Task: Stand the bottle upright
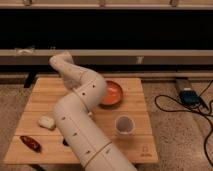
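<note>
Gripper first: it cannot be seen. It is hidden behind the end of the arm, over the far left part of the table, so I cannot tell if it is open, closed, or holding something.

The big white arm (pixel 82 115) has small dark dots on it. It comes up from the bottom edge, crosses the middle of the table, bends, and reaches to the far left. Its end sits near the back edge of the table.

The wooden table (pixel 135 145) stands on a speckled floor, with a dark wall behind it.

On the floor to the right lie black cables (pixel 170 107). They loop near a small dark box (pixel 189 96) with blue on it.

An orange bowl (pixel 112 92) sits on the far part of the table, touching the right side of the arm in this view.

A white cup (pixel 123 125) stands upright nearer the front, right of the arm and apart from the bowl.

A small white block (pixel 46 122) lies on the left side of the table, just beside the arm.

A small red thing (pixel 31 143) lies near the front left corner.

A tiny dark bit (pixel 65 142) peeks out from under the left side of the arm. I cannot tell what it is.

The bottle does not show. If it is on the table, the arm covers it, so I cannot tell where it lies or how it is turned.
</note>
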Robot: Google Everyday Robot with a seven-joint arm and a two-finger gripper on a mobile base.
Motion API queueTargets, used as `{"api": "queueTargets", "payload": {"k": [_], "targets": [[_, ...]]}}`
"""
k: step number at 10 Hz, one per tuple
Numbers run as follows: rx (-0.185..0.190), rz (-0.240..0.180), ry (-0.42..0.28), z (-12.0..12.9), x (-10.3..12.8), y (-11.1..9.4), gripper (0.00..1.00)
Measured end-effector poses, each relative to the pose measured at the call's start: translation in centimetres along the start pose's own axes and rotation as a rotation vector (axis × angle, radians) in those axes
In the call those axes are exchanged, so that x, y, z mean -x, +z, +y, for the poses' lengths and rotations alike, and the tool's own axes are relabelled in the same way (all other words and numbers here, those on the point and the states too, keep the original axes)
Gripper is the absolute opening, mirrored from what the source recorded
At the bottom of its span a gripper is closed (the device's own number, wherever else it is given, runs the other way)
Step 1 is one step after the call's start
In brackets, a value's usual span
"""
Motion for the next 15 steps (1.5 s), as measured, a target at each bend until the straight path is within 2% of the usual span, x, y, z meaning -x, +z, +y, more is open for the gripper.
{"api": "queueTargets", "payload": {"k": [2,3,4,7,10,11,12,13,14,15], "targets": [[0.017,-0.02,-0.013,0.4,-0.6,-0.9,0.05],[0.021,-0.044,-0.024,0.4,-1.3,-2.0,0.0],[0.028,-0.062,-0.034,0.7,-1.7,-2.7,0.0],[0.054,-0.157,-0.092,2.6,-3.9,-6.6,0.0],[0.076,-0.295,-0.138,4.5,-6.2,-11.0,0.0],[0.086,-0.35,-0.153,5.2,-6.9,-12.4,0.0],[0.104,-0.426,-0.169,6.0,-7.6,-13.9,0.0],[0.123,-0.499,-0.178,6.4,-8.0,-14.9,0.0],[0.139,-0.554,-0.179,6.5,-8.2,-15.5,0.0],[0.153,-0.589,-0.183,6.9,-8.3,-15.8,0.0]]}}
